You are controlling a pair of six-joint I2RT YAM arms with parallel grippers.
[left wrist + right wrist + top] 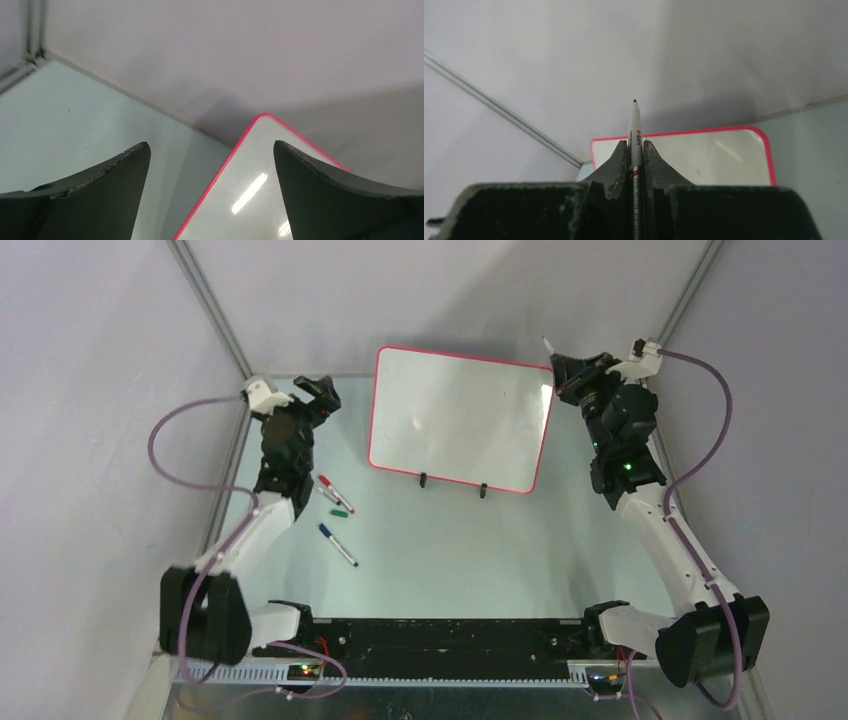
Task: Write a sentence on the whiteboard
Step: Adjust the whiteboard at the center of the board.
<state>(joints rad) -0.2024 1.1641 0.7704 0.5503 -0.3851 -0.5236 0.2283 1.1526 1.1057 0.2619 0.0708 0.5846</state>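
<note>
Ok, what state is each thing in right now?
whiteboard: upright on its two feet, no writing visible.
left gripper: open, empty.
right gripper: shut on the held marker.
held marker: uncapped, tip not on the board.
red marker: lying on the table.
green cap: lying beside the red marker.
blue marker: lying apart, nearer the arms.

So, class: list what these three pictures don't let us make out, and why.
Writing on the whiteboard: top view, thin letters would be too small, and glare covers part.
Ink colour of the marker: right wrist view, tip tiny; the right gripper hides the lower barrel.
Most of the whiteboard: left wrist view, cut by the bottom edge, the left gripper in front.
</note>
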